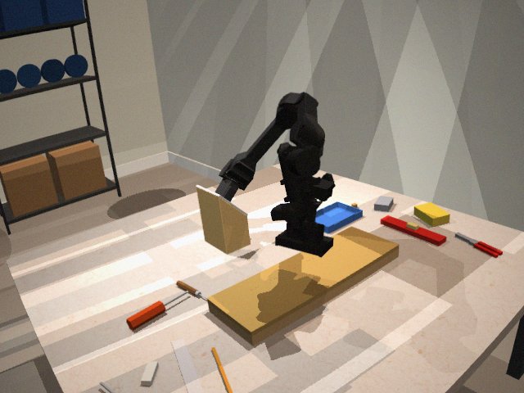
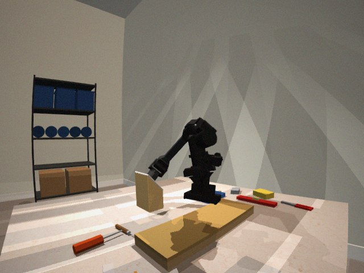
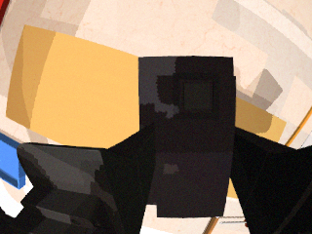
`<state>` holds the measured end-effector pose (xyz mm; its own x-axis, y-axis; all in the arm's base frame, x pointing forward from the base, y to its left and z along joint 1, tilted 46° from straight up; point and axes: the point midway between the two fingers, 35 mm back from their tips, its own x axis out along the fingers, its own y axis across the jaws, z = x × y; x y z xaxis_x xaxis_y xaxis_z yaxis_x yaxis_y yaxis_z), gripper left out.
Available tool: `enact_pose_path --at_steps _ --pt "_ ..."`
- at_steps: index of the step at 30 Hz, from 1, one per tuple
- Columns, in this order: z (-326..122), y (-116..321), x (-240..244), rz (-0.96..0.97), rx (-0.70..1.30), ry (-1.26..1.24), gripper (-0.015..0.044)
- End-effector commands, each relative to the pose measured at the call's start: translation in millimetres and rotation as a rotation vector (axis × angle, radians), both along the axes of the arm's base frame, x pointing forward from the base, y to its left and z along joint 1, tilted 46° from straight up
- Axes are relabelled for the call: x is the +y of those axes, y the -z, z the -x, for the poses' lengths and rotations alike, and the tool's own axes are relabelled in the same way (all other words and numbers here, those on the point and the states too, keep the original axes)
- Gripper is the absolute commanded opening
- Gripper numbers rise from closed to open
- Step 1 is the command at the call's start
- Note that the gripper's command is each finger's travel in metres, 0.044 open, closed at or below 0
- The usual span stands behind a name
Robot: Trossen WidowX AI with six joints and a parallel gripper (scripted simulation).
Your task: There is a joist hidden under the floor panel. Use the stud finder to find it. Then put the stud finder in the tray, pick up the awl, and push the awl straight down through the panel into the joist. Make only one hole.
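My gripper [image 1: 300,207] [image 2: 202,169] [image 3: 187,128] is shut on the black stud finder [image 1: 304,243] [image 2: 202,196] [image 3: 195,180]. Its flat base points down and appears raised at the far long edge of the tan floor panel [image 1: 368,249] [image 2: 235,210] [image 3: 93,93]; the exact gap is hard to tell. Its small display looks dark in the wrist view. The blue tray [image 1: 345,222] [image 2: 219,193] [image 3: 10,156] lies behind the panel, partly hidden by the stud finder in the top and exterior views. The brown-handled awl [image 1: 187,288] [image 2: 122,229] lies by the panel's left corner, its tip close to it.
An orange screwdriver [image 1: 146,314] [image 2: 88,243] lies beside the awl. A tan upright block [image 1: 223,223] [image 2: 149,195] stands before the arm's lower part. A red level [image 1: 427,235], yellow block [image 1: 431,213], grey block [image 1: 383,204] and red-handled pliers [image 1: 486,248] lie right. A pencil [image 1: 220,368] lies in front.
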<state>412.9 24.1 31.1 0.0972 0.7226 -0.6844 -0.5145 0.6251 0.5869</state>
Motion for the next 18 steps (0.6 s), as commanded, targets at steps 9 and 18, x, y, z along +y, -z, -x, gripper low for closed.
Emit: enact_pose_path --at_steps 9,18 --pt "22 -63 64 -0.003 -0.159 -0.157 0.0" --pt "51 -100 107 -0.017 -0.261 -0.27 0.0"
